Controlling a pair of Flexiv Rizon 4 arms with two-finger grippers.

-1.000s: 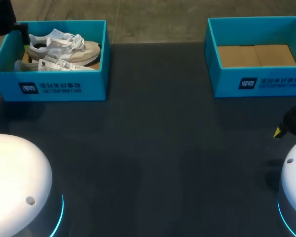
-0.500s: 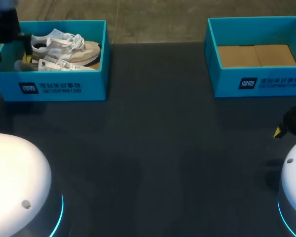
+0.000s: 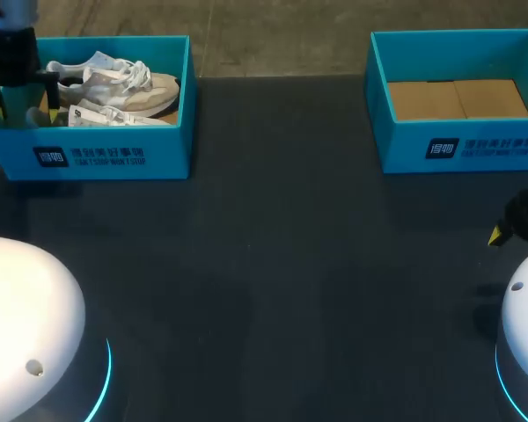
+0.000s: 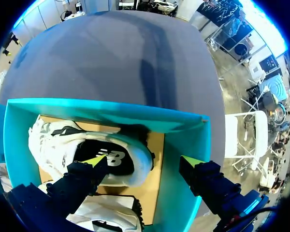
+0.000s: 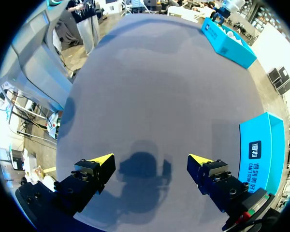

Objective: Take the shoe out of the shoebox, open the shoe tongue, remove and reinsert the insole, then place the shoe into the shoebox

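Left gripper (image 4: 144, 162) since a second ago: dropped from the far left corner to the heel end of the left shoebox (image 3: 114, 154)
Left jaws: stood wide open and held nothing, one tip over the heel opening, the other over or just past the box's end wall
Shoe (image 3: 114, 83): lay inside the left shoebox on its near side, with a second shoe (image 3: 114, 116) beside it, farther from the robot
Long axis: ran along the box's length, heel at the gripper's end, toe toward the table's middle
Jaw line: spread along that axis, not across it, with the back of the heel between the tips
Nearer arm: left, directly above the heel
Right gripper (image 5: 152, 162): well apart, low over bare table (image 5: 145, 72), open and empty
Next move, as judged: called for the outer tip to come inside the wall, then a pinch on the back of the heel
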